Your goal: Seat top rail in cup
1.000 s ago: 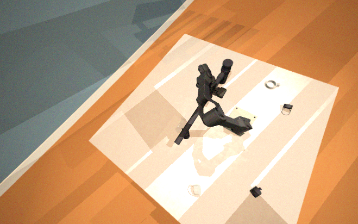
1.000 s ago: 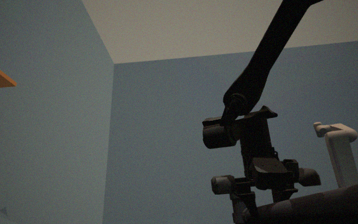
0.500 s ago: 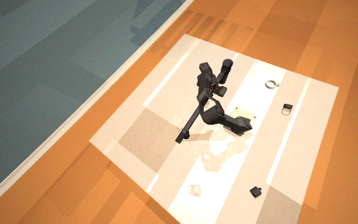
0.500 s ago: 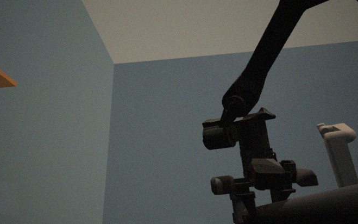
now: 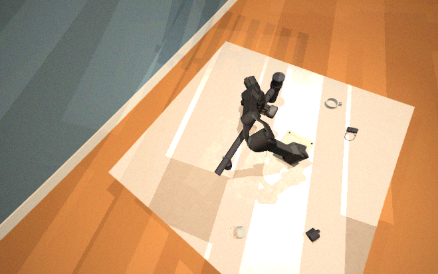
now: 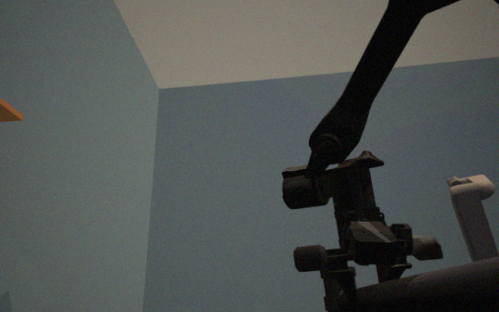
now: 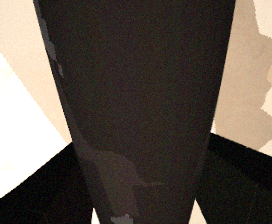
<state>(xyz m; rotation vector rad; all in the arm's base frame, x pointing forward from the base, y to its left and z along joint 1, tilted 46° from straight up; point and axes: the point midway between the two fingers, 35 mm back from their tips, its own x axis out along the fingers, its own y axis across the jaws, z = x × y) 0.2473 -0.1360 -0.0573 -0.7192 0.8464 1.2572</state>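
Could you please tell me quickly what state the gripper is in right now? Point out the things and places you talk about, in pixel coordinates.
Gripper (image 6: 342,300) (image 7: 135,136): closed on the long, dark, round fence top rail (image 5: 234,149) (image 6: 437,288) (image 7: 137,90).

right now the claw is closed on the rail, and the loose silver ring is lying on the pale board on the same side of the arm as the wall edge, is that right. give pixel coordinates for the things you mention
Not quite: the top view shows the silver ring (image 5: 326,105) on the opposite side of the arm from the wall edge. It does lie loose on the pale board (image 5: 377,153), and the claw (image 7: 135,136) is closed on the rail (image 5: 232,149) (image 7: 137,90).
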